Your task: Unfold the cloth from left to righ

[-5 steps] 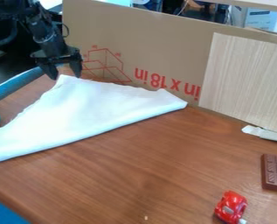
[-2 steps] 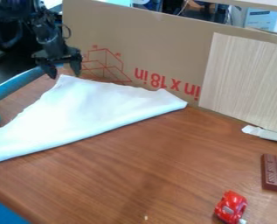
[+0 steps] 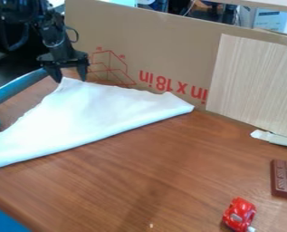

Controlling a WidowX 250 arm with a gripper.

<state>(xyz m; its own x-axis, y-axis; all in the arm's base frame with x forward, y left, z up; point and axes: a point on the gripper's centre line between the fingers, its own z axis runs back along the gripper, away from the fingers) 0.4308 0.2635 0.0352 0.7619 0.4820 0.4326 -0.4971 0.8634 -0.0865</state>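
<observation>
Jaws standing wide, a black two-finger gripper (image 3: 70, 80) is hanging beside a brown cardboard panel (image 3: 151, 45); a folded white fabric cloth (image 3: 79, 113) is lying before the panel. Jaws pinching both layers would be dragging it along folded.

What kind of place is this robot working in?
Probably a robotics lab or workshop: a robot arm hangs over a wooden table, a cardboard sheet screens its back, and a toy car sits near the front.
</observation>
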